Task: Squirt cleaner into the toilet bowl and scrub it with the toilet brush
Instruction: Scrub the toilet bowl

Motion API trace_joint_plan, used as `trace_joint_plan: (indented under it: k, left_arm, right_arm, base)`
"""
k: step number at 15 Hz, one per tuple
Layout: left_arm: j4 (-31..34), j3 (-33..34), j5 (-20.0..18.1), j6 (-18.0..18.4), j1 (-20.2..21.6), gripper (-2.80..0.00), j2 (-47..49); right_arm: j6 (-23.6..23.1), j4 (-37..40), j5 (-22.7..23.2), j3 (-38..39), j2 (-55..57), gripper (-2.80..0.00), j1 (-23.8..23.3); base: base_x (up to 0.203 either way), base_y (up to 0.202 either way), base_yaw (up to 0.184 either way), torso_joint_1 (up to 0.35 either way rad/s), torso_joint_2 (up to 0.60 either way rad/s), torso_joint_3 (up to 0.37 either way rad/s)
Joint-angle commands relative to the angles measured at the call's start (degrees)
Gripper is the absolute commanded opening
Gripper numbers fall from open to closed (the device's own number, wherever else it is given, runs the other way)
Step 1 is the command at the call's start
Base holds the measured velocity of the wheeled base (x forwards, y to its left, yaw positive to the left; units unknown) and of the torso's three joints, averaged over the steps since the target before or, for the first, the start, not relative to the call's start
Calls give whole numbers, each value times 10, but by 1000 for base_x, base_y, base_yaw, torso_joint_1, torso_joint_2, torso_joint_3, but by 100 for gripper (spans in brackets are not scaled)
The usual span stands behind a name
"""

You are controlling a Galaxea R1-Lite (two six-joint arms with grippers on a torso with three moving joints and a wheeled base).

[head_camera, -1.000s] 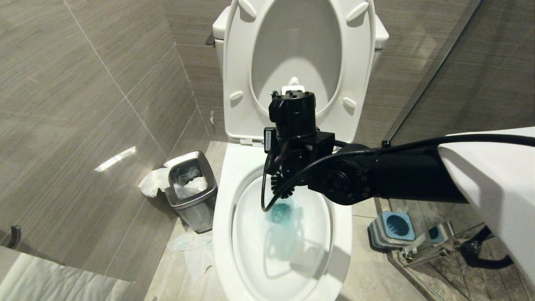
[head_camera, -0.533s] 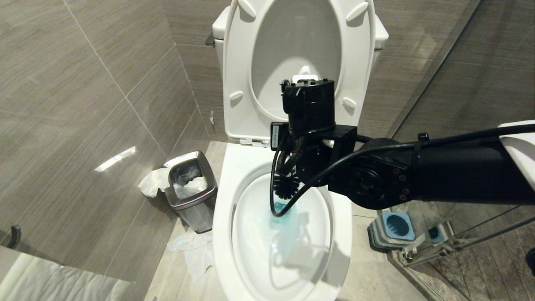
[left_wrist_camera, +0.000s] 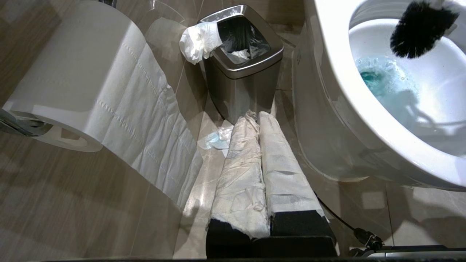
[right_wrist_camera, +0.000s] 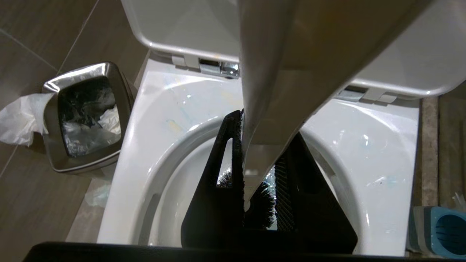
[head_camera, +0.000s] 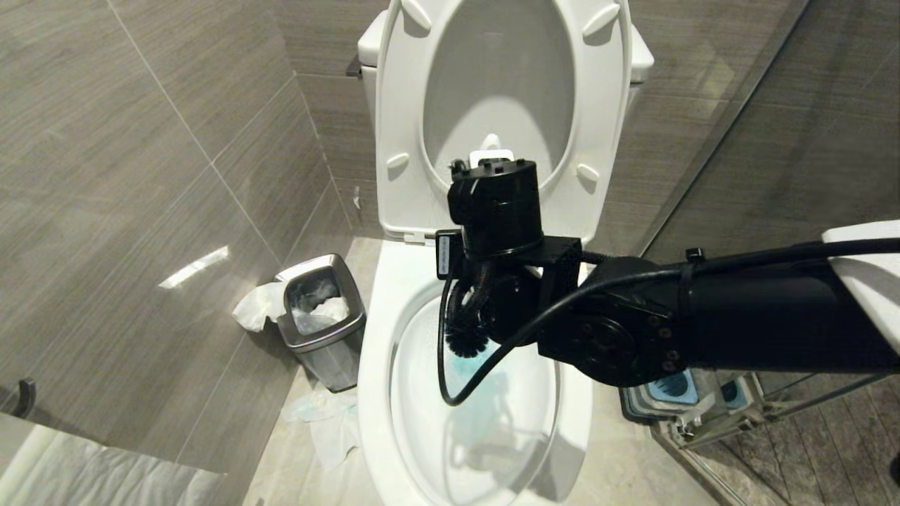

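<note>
right hand (right_wrist_camera: 255,171): clamped on toilet brush (right_wrist_camera: 269,72) handle | brush near-upright, bristle head below hand, inside toilet bowl (head_camera: 373,351)

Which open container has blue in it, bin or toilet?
The toilet bowl: blue cleaner pools in its water. The steel bin beside it holds only crumpled white paper and a liner.

steel waste bin (head_camera: 322,320), toilet paper roll (left_wrist_camera: 78,78)
</note>
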Motion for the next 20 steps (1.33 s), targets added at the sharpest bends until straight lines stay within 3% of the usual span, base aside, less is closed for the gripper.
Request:
trace_joint_plan:
  k: [1, 8, 14, 20]
  left_arm:
    - [1, 1, 0, 0, 0, -280, 1]
    - [0, 1, 0, 0, 0, -280, 1]
    - [0, 1, 0, 0, 0, -280, 1]
    - [0, 1, 0, 0, 0, -280, 1]
  right_arm:
    - [1, -10, -2, -12, 42, -280, 3]
    - [-3, -14, 2, -88, 121, -280, -3]
    - [-33, -10, 6, -162, 175, -280, -28]
    - [-38, -9, 11, -141, 142, -280, -50]
  base:
    - [0, 0, 0, 0, 0, 0]
    - [0, 0, 0, 0, 0, 0]
    - [0, 0, 0, 0, 0, 0]
    - [0, 0, 0, 0, 0, 0]
